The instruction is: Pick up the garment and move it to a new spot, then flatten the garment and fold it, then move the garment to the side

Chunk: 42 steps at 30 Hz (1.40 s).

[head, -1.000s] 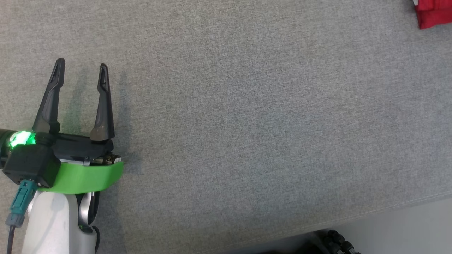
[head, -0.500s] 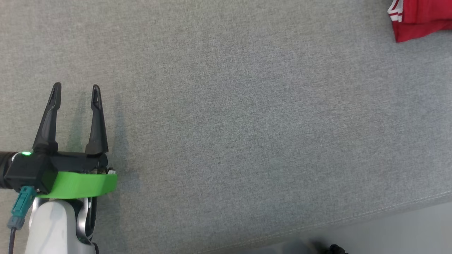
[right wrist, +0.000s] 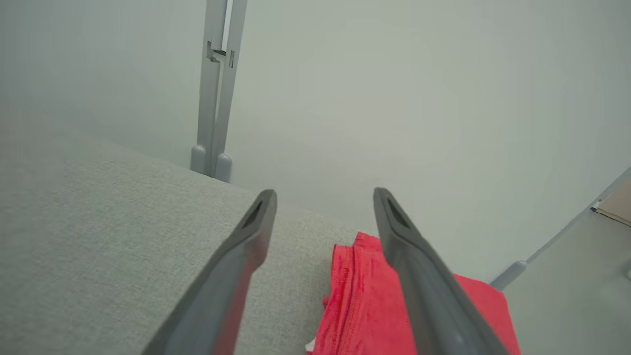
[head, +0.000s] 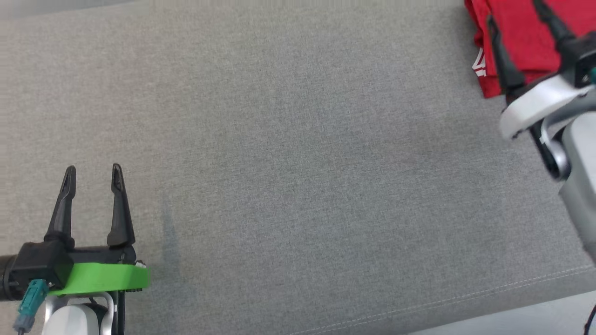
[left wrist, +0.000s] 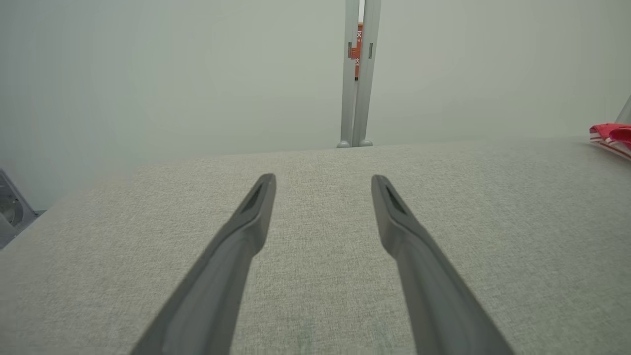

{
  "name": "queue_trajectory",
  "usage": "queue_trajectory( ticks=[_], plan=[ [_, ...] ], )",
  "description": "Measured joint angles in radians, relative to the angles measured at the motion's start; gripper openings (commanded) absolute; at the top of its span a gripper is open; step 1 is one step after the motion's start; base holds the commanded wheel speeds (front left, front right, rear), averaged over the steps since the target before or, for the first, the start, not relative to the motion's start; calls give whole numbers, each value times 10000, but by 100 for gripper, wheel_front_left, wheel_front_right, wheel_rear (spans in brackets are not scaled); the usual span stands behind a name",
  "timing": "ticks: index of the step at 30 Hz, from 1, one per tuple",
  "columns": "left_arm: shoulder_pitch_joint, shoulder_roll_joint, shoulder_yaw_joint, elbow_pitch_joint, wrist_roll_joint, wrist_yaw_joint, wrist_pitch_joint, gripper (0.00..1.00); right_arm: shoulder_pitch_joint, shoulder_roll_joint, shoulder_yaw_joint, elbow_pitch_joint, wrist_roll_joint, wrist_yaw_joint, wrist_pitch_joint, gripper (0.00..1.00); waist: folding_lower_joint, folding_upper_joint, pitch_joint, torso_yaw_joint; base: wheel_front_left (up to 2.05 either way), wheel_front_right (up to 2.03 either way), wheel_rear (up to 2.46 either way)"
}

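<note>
The garment (head: 526,42) is red with white trim and lies folded at the far right corner of the grey fabric surface (head: 298,163). My right gripper (head: 512,11) hovers over it, open, with nothing between its fingers. In the right wrist view the right gripper (right wrist: 324,195) points past the garment (right wrist: 355,296), which lies under the right-hand finger. My left gripper (head: 92,168) stands open and empty at the lower left, far from the garment. In the left wrist view the left gripper (left wrist: 323,180) is low over bare fabric, and the garment (left wrist: 611,135) shows at the right edge.
The surface's front edge, with a stitched seam (head: 512,286), runs across the lower right, with pale floor beyond it. A grey partition post (left wrist: 357,74) stands behind the far edge against a pale wall. The same post (right wrist: 217,98) shows in the right wrist view.
The head camera has shifted, so the garment shows more fully at the upper right. My right gripper has come into view over it, open. The left gripper stays open.
</note>
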Motion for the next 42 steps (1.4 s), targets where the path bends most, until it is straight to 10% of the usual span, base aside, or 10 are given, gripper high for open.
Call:
queue_trajectory(
  ticks=[18,42],
  plan=[
    [628,-242,79,895,31,-8,0,100,5307,2452,-2138,-2800,-660,-2,-8,100,0,0,-1992,360,0,0,0],
    [1355,-251,184,1572,31,-25,0,100,8000,3609,-3202,-3870,-924,-2,-8,100,-1,0,-3442,1073,0,0,0]
  ],
)
